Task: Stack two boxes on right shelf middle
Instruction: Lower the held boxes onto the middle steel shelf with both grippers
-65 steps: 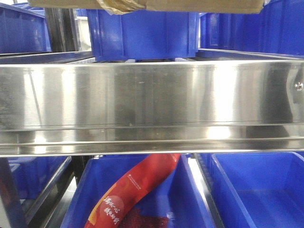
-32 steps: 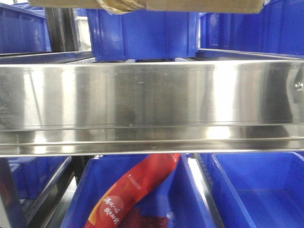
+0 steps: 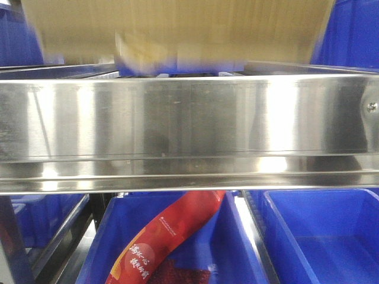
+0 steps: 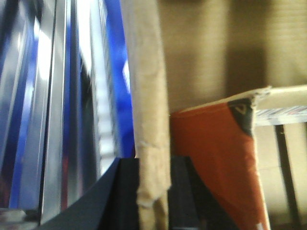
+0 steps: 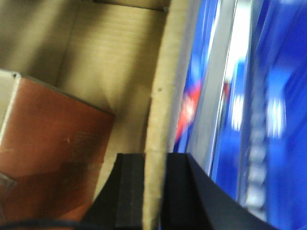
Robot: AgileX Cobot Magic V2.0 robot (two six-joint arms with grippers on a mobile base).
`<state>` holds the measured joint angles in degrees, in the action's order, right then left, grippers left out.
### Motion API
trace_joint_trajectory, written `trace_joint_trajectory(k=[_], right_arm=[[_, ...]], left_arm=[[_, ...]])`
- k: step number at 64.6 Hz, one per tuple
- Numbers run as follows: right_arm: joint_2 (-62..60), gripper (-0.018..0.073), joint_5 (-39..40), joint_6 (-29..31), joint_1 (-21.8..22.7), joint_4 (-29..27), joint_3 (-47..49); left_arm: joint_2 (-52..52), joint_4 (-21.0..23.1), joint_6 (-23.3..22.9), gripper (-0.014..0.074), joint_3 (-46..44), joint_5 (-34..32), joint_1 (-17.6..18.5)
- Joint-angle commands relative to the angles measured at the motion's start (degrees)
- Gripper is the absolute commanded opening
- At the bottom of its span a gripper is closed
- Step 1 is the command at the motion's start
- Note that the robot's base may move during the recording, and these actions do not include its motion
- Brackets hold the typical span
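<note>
Gripping opposite box [image 3: 177,29] walls, left end effector [image 4: 152,191] and right end effector [image 5: 154,187] pinch tight; uneven lowering could snag the shelf [image 3: 189,118] rail.

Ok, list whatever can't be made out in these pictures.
- Front view: the cardboard box is smeared by motion and cut off by the top edge; whether it touches the steel shelf is unclear, since the front rail hides the board.
- Left wrist view: the left hand clamps a box wall; the fingertips are cut off by the bottom edge.
- Right wrist view: the right hand likewise.
- A second brown box: not identifiable anywhere.
</note>
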<state>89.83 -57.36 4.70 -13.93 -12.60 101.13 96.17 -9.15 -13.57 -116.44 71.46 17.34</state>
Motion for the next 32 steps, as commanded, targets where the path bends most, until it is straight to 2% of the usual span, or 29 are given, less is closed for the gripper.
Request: trace_joint_trajectory(k=[1,7,10,18,21,22,23,28,29,32], right_arm=[[1.42,-0.0154,1.15,0.36,0.59,1.37,0.41],[2.84,-0.0123,1.15,0.36,0.59,1.37,0.41],[3.34,-0.0078,1.11,0.36,0.59,1.37,0.41],[3.70,0.0178,1.01,0.36,0.59,1.37,0.41],[3.70,0.0300,1.28,0.36,0.59,1.37,0.41],[3.70,0.0335,1.28,0.36,0.59,1.37,0.45],[3.60,0.0383,1.28,0.36,0.59,1.37,0.55],[3.60,0.0508,0.99,0.36,0.59,1.37,1.47],[3.60,0.0526,0.84,0.36,0.59,1.37,1.69],[3.47,0.0566,0.22,0.36,0.59,1.37,2.61]], left_arm=[[1.34,-4.10,-0.09,-0.0111,0.56,-1.50,-0.33],[2.72,-4.10,-0.09,-0.0106,0.89,-1.50,-0.33],[3.00,-3.84,-0.09,-0.0070,0.93,-1.50,-0.33],[2.98,-3.68,-0.09,0.0174,0.93,-1.50,-0.33],[2.98,-3.92,-0.09,0.0319,0.93,-1.50,-0.33],[2.98,-3.94,-0.09,0.0341,0.93,-1.50,-0.33],[2.98,-4.13,-0.09,0.0408,0.93,-1.50,-0.33],[2.84,-4.07,-0.09,0.0617,0.93,-1.50,-0.33],[2.84,-4.07,-0.09,0.0629,0.93,-1.50,-0.33],[2.62,-4.07,-0.09,0.0592,0.93,-1.50,-0.33]])
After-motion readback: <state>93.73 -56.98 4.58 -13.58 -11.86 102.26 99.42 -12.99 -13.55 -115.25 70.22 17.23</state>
